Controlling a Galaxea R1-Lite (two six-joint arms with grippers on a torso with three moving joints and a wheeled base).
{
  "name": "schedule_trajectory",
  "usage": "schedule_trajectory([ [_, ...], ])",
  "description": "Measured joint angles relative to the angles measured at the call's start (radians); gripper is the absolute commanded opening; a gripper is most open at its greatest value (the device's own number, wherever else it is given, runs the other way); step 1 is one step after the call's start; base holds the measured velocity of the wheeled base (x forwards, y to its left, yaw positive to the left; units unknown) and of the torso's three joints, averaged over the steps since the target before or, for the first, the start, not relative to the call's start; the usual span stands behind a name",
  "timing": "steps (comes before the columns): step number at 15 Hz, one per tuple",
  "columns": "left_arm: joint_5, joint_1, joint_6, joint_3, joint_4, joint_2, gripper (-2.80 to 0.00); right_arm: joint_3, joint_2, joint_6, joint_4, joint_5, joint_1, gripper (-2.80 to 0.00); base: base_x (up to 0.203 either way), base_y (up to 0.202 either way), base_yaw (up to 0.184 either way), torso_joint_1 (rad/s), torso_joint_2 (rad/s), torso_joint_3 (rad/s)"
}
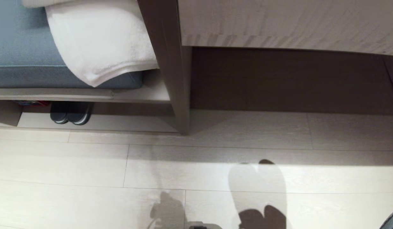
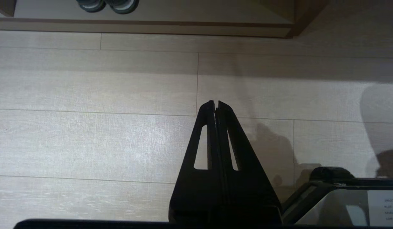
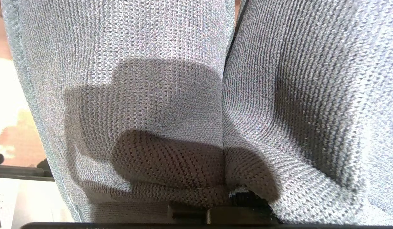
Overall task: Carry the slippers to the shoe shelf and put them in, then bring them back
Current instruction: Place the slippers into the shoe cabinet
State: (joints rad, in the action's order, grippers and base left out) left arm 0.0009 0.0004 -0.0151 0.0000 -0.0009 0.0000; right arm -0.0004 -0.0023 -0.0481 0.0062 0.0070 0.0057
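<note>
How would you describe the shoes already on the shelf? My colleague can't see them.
Under the blue-cushioned bench with the white towel is a low open shelf. The dark shoes sit near its left end: a closed-toe pair with pale toe rims, the only footwear there.

A cushion is laid on a bench at the left, and a towel is draped over the cushion's right part. Under the bench a low shelf is set, with a pair of shoes placed side by side at its left on the bottom board. To the right of the shelf an upright panel is stood, and beyond it a desk with a wider recess beneath. The floor is spread before all of them.
</note>
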Motion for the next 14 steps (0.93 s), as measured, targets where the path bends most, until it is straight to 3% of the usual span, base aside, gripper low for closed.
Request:
schedule_trajectory([
  [14,0.000,0.000,0.002,0.000,0.000,0.000,-2.80,0.000,0.000,-0.011,-0.002,0.004,0.000,-2.80,0.000,0.000,0.000,0.002,0.00,0.198],
])
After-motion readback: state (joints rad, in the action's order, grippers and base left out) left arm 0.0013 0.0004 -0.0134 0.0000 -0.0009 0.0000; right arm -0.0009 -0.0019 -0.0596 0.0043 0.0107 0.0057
